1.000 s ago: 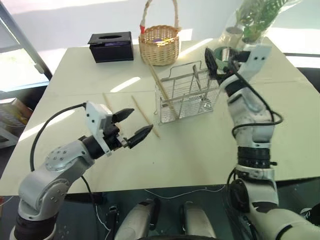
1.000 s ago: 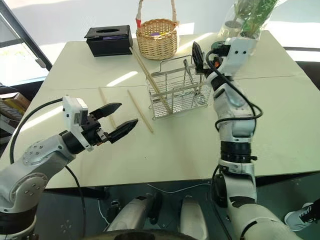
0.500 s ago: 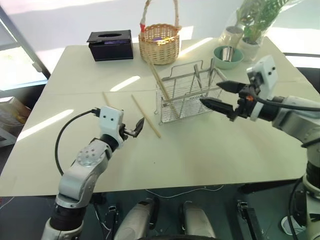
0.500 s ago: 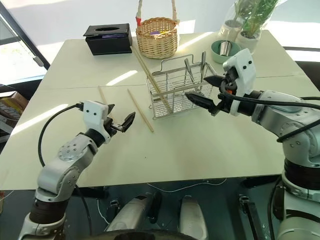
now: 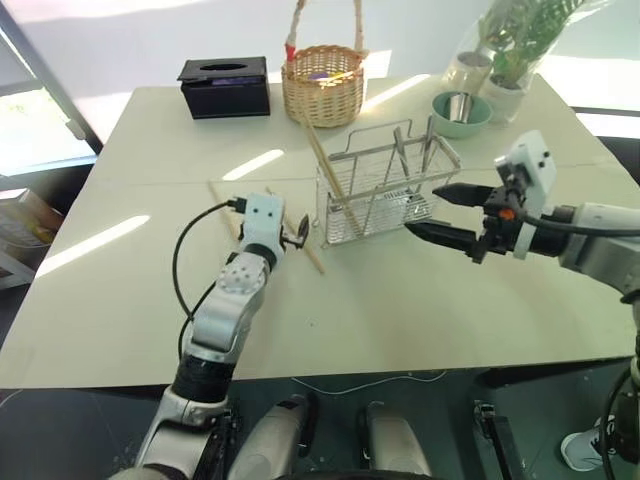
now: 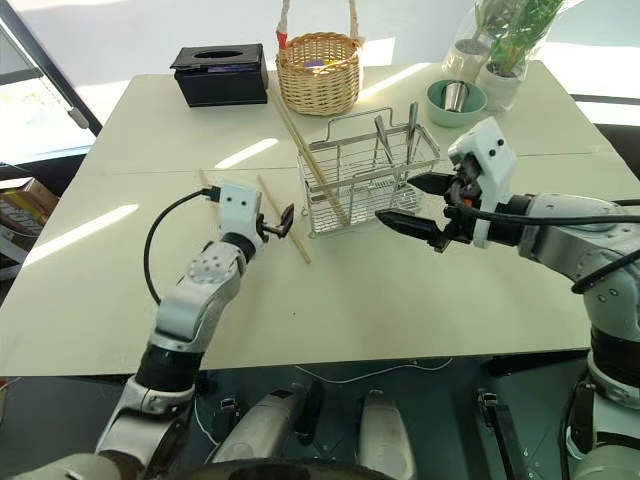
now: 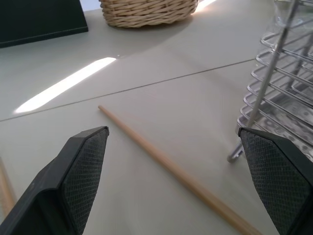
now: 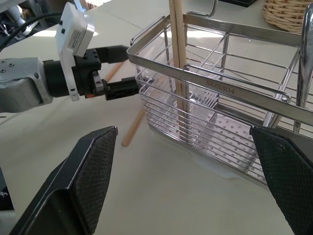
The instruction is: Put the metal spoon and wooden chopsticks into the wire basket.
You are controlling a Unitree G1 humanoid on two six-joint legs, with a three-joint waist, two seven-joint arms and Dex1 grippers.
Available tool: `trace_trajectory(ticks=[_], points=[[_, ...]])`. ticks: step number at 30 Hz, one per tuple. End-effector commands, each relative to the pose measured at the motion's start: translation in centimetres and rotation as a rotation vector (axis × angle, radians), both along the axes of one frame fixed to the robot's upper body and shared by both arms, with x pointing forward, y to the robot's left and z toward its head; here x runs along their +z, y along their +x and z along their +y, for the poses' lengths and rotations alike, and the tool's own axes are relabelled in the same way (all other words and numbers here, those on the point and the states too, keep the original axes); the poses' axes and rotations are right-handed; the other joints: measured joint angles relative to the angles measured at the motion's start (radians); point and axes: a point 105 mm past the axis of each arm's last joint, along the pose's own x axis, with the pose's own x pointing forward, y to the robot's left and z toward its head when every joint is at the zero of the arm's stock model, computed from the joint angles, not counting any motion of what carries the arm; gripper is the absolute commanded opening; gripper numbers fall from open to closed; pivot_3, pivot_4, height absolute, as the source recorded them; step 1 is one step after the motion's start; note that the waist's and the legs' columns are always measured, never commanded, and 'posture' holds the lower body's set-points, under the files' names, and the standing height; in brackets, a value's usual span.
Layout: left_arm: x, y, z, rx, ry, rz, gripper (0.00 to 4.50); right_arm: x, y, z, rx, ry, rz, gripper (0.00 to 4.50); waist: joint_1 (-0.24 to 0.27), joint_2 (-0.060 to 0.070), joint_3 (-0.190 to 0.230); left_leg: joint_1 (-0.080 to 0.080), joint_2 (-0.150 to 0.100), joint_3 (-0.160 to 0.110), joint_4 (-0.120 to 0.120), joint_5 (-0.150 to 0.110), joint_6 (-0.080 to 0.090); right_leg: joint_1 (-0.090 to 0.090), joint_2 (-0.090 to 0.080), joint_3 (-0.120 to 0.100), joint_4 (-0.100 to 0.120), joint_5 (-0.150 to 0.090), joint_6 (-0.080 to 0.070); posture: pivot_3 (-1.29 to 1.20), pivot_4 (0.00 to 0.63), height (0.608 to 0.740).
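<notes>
The wire basket (image 5: 380,190) stands mid-table. Two wooden chopsticks lean side by side inside its left end. Another chopstick (image 7: 171,169) lies flat on the table left of the basket, and a fourth (image 5: 220,203) lies further left, partly behind my left arm. Slim shiny metal handles (image 6: 383,140) stand upright in the basket; I cannot tell which is the metal spoon. My left gripper (image 5: 296,236) is open and level just above the nearer lying chopstick, one finger on each side. My right gripper (image 5: 425,208) is open with nothing in it, pointing at the basket's right front corner.
A round wicker basket (image 5: 322,85) and a black tissue box (image 5: 225,88) stand at the back. A green bowl (image 5: 462,110) with a metal cup and a potted plant (image 5: 505,70) sit back right. Bare tabletop lies in front of the wire basket.
My left gripper has reached forward and lower, up to the chopstick beside the basket. My right arm has swung down from above the basket to its right front, turned towards it.
</notes>
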Motion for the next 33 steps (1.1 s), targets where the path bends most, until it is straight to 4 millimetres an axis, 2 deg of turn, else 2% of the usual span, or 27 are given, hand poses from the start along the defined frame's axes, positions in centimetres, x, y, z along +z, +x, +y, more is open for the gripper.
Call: trace_trajectory(ticks=[1, 9, 15, 17, 26, 33], points=[[0.5, 1.0, -1.0, 0.041, 0.024, -0.011, 4.50, 0.5, 0.2, -0.1, 0.003, -0.011, -0.043, 4.47, 0.001, 0.000, 0.000, 0.000, 0.000, 0.000, 0.000, 0.000, 0.000, 0.000, 0.000, 0.000, 0.000, 0.000, 0.000, 0.00, 0.150, 0.740], [-0.5, 2.6, -2.6, 0.202, -0.035, 0.100, 4.50, 0.0, 0.2, -0.1, 0.003, -0.017, -0.044, 4.47, 0.016, 0.000, 0.000, -0.002, 0.000, 0.000, 0.009, -0.002, 0.002, 0.001, 0.001, -0.001, 0.002, 0.002, 0.003, 0.00, 0.150, 0.740], [-1.7, 2.8, -2.8, 0.351, -0.119, 0.227, 4.50, -0.2, 0.3, -0.3, -0.009, -0.017, -0.048, 4.47, 0.026, -0.001, 0.001, -0.003, 0.000, 0.000, 0.015, -0.002, 0.003, 0.003, 0.001, -0.001, 0.002, 0.004, 0.007, 0.00, 0.150, 0.740], [-2.6, 2.8, -3.0, 0.385, -0.133, 0.283, 4.50, -0.2, 0.4, -0.3, -0.012, -0.016, -0.048, 4.47, 0.026, -0.001, 0.001, -0.003, 0.000, 0.000, 0.015, -0.002, 0.003, 0.003, 0.001, -0.001, 0.002, 0.004, 0.007, 0.00, 0.150, 0.740], [-3.7, 3.2, -4.6, 0.336, -0.129, 0.340, 4.50, 0.0, 0.1, -0.6, -0.008, -0.022, -0.043, 4.47, 0.026, -0.001, 0.000, -0.003, 0.000, 0.000, 0.015, -0.002, 0.003, 0.003, 0.002, -0.001, 0.002, 0.005, 0.007, 0.00, 0.150, 0.740], [-5.1, 3.0, -5.0, 0.370, -0.149, 0.446, 4.50, 0.0, -1.5, -1.7, 0.038, -0.059, 0.022, 4.47, 0.027, -0.001, 0.000, -0.002, 0.000, 0.000, 0.016, -0.002, 0.003, 0.005, 0.002, -0.001, 0.002, 0.005, 0.008, 0.00, 0.150, 0.740]])
